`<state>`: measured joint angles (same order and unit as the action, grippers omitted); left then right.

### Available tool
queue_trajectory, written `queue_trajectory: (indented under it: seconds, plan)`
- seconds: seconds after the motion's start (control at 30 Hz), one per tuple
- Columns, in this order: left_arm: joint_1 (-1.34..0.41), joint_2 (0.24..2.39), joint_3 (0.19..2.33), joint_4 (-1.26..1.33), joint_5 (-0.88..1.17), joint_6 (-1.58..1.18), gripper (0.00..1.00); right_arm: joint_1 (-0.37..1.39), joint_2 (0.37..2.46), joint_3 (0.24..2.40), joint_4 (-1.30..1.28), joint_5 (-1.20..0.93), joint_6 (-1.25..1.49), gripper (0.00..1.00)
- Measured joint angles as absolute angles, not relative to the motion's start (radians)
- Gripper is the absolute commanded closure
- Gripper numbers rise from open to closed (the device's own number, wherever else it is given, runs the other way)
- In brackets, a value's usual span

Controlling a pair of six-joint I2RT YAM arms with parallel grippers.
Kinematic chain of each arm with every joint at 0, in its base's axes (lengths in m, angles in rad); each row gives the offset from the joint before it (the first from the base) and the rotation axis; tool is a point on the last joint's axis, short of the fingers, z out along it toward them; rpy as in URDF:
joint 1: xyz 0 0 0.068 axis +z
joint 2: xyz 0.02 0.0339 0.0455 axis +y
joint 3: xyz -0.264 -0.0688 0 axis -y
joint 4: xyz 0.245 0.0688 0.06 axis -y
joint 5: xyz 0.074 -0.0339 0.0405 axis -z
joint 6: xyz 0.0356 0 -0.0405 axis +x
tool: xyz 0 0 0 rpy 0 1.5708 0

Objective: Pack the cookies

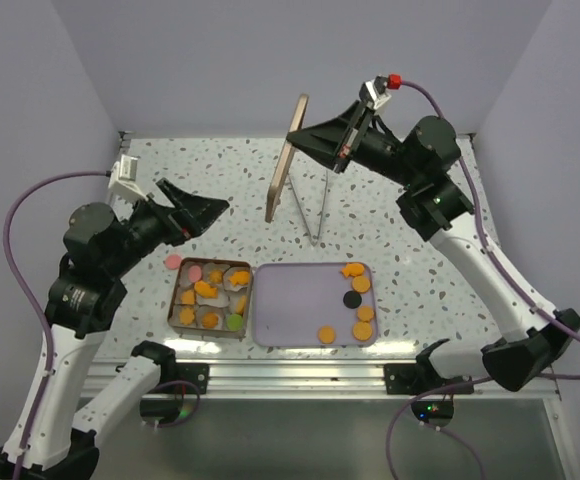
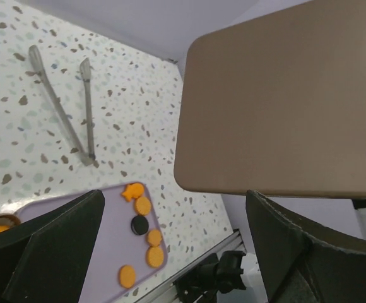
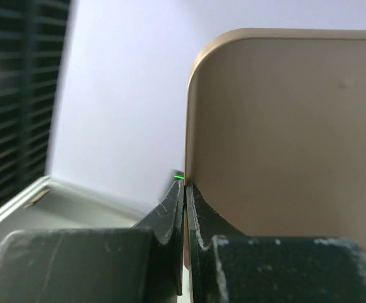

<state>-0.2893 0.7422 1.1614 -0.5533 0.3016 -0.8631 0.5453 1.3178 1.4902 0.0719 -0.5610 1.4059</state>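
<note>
Tan lid pinched upright in right claw | left claw spread wide, holding nothing

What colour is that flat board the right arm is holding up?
The board is plain light brown, clearest in the left wrist view.

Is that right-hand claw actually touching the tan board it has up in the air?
Touching. The right wrist view shows the right gripper pinched shut on the edge of the tan lid, with no gap between them.

Matt tan lid, shiny metal tongs
</note>
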Motion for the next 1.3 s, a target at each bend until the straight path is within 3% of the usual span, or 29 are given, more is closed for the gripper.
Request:
queue_trajectory:
  seconds: [0.2,0.47,0.8,1.1,1.3]
  plan:
    - [-0.289,0.646,0.943,-0.282,0.366,-1.056,0.0,0.598,1.463,1.571,0.532,-0.59,1.729,1.0]
    - [-0.288,0.63,0.834,0.029,0.403,-1.242,0.0,0.628,1.525,1.615,0.828,-0.585,1.934,1.0]
    - [-0.287,0.636,0.92,0.131,0.479,-1.266,0.0,0.629,1.522,1.615,0.897,-0.57,1.969,1.0]
    - [-0.286,0.578,0.978,0.063,0.511,-1.229,0.0,0.621,1.695,1.885,0.899,-0.567,1.984,1.0]
    - [-0.286,0.585,0.978,0.062,0.51,-1.229,0.0,0.621,1.708,1.9,0.931,-0.591,1.988,1.0]
